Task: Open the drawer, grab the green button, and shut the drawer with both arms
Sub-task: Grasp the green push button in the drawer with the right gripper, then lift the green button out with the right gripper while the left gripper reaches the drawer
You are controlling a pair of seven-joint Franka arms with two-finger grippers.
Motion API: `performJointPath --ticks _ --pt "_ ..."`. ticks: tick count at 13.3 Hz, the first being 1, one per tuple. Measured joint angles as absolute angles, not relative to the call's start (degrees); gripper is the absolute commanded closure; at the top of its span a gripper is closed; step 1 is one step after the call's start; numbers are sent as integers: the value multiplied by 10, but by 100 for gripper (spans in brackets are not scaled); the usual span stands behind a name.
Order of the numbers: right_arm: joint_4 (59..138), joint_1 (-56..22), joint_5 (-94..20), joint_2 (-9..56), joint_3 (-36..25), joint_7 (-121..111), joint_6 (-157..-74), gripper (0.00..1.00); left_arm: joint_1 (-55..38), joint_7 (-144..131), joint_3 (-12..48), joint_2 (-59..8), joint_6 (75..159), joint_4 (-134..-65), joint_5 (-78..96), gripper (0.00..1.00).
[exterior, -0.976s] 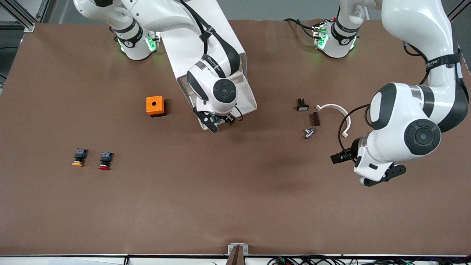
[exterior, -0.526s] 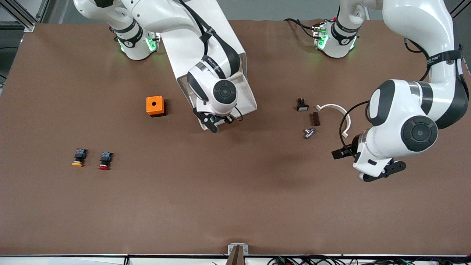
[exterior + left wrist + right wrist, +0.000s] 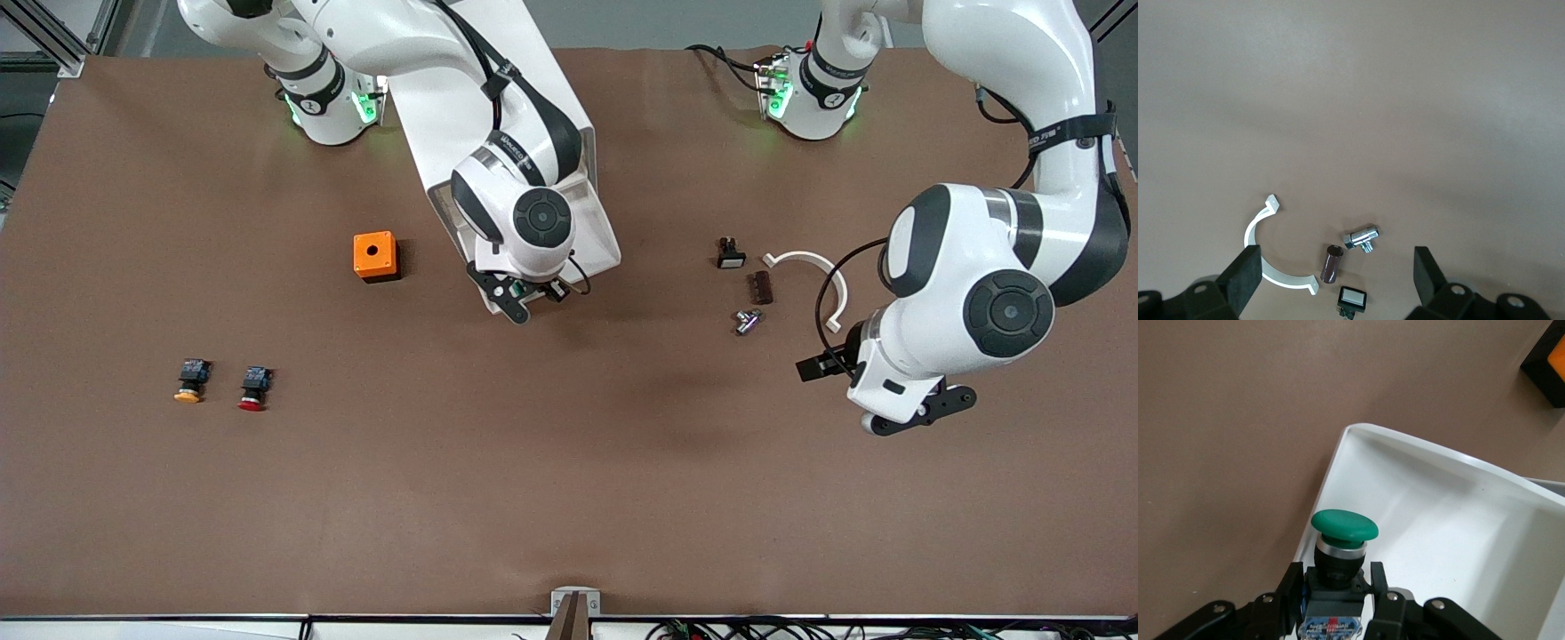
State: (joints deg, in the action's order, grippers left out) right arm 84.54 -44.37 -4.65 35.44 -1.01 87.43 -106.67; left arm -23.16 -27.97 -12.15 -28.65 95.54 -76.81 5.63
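The drawer [image 3: 600, 249] stands pulled out of the white cabinet [image 3: 427, 133] under the right arm. My right gripper [image 3: 516, 302] is at the drawer's front corner, shut on the button [image 3: 514, 287]. In the right wrist view the black fingers [image 3: 1291, 587] clamp the button's black-and-blue body, and its green cap [image 3: 1345, 525] sticks out over the white drawer [image 3: 1438, 520]. My left gripper [image 3: 902, 416] hangs open over bare table toward the left arm's end, holding nothing; its wide-set fingers [image 3: 1245, 277] frame small parts on the table.
An orange box [image 3: 374, 255] sits beside the drawer. A yellow-orange-capped button [image 3: 190, 380] and a red-capped one [image 3: 254, 388] lie toward the right arm's end. A white curved clip [image 3: 813, 271], brown cylinder [image 3: 761, 287], chrome fitting [image 3: 748, 321] and black switch [image 3: 730, 253] lie by the left gripper.
My right gripper has closed on the green-capped button at the drawer. The left arm has drifted slightly toward its base, its gripper still open.
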Motion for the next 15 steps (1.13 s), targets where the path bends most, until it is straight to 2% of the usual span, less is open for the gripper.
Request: performJointPath --ticks 4,6,10,15 --pt "764 -399 -46 347 -17 853 -947 89 -252 -282 -118 -286 957 -770 56 0" --pt "736 -361 -46 337 -20 763 -908 89 -256 -282 -116 -286 965 -770 56 0" --pt "731 -261 -39 296 -26 500 -875 89 -256 -281 -75 -292 1018 -776 56 0" --pt "754 -163 44 298 -26 217 -882 89 -298 -285 -43 -355 1093 -785 56 0"
